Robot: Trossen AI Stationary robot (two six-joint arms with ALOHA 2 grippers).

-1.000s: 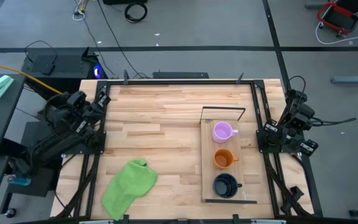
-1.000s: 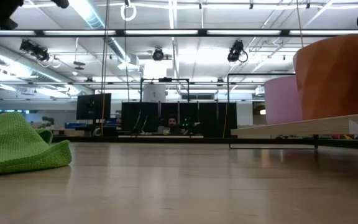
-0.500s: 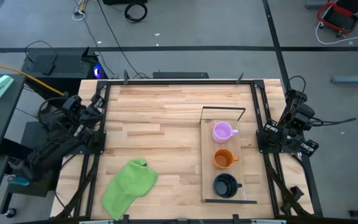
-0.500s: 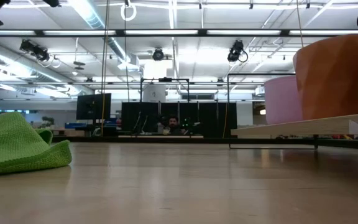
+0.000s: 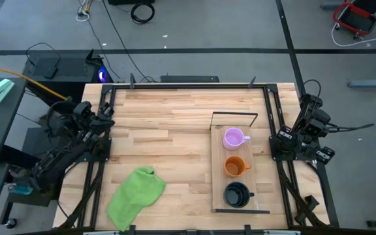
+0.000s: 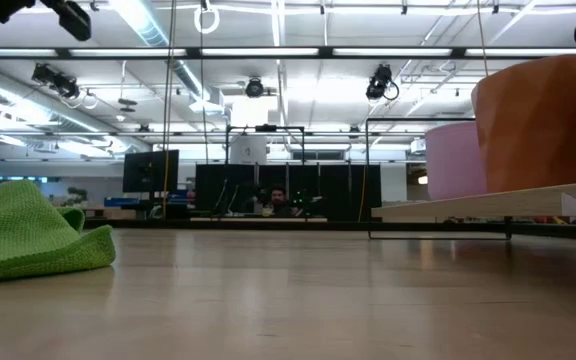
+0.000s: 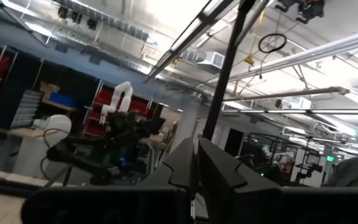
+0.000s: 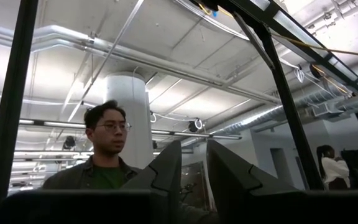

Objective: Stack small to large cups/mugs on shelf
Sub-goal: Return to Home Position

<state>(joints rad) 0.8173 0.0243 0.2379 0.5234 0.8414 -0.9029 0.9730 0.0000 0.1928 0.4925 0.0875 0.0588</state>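
High view recorded three handled mugs in one row on the light-wood shelf [image 5: 217, 156] at the tabletop's [image 5: 168, 124] right side, namely purple mug [image 5: 233, 138], orange mug [image 5: 234, 166] and black mug [image 5: 235, 194], one green cloth [image 5: 136, 189] front-left, bare planks between, left tool [image 7: 196, 152] clenched empty beyond the left edge, right tool [image 8: 194, 155] slightly parted beyond the right edge.

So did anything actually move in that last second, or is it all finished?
Only the left gripper moved: its arm shifted slightly by the table's left edge, gripping nothing. The right gripper at the right edge, the purple mug, orange mug and black mug on the shelf, and the green cloth stayed put.
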